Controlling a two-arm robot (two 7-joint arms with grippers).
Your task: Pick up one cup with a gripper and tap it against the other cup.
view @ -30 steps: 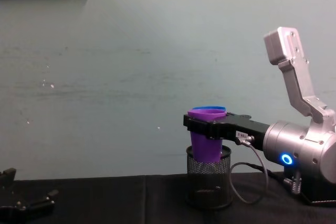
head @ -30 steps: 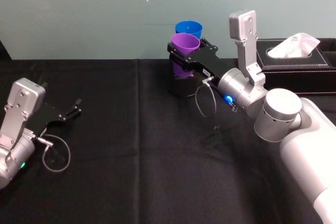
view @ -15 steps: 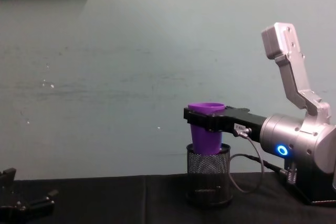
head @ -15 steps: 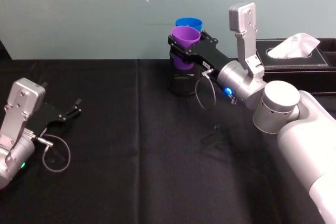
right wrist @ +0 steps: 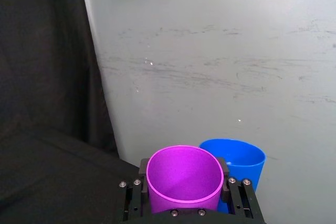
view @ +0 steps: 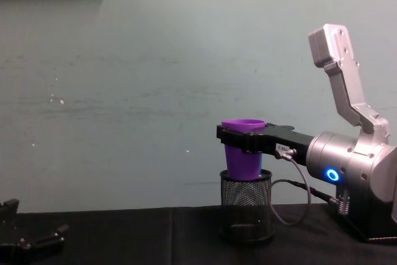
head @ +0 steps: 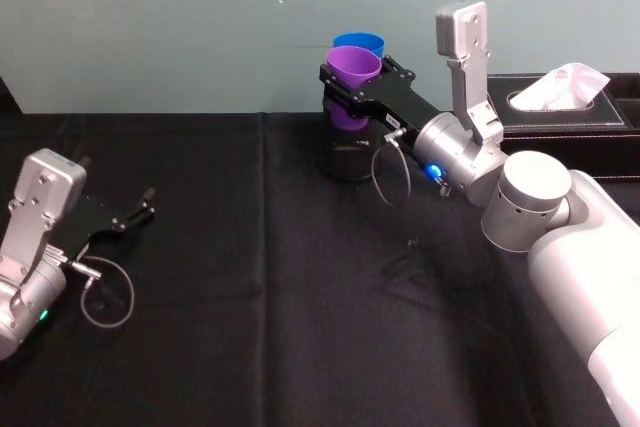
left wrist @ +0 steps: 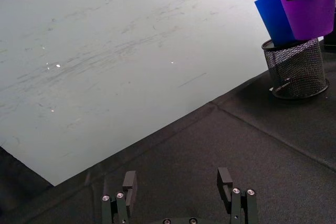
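Observation:
My right gripper [head: 352, 87] is shut on the purple cup [head: 355, 71], its black jaws clamped around the cup just under the rim. The cup hangs upright with its base at the rim of a black mesh pen holder [view: 247, 206]. In the right wrist view the purple cup [right wrist: 184, 179] sits between the gripper's [right wrist: 184, 199] fingers, and the blue cup [right wrist: 239, 160] stands right behind it, rims side by side. From the left wrist view the blue cup [left wrist: 273, 18] leans in the holder [left wrist: 295, 69] against the purple cup [left wrist: 310, 9]. My left gripper [head: 145, 204] rests open at the table's left.
A black tissue box [head: 560, 112] with a white tissue stands at the back right, beside my right arm. The table is covered in black cloth [head: 260, 297], and a pale green wall rises close behind the cups.
My right gripper has lifted the purple cup higher out of the mesh holder and moved it back toward the blue cup. The left arm has not moved.

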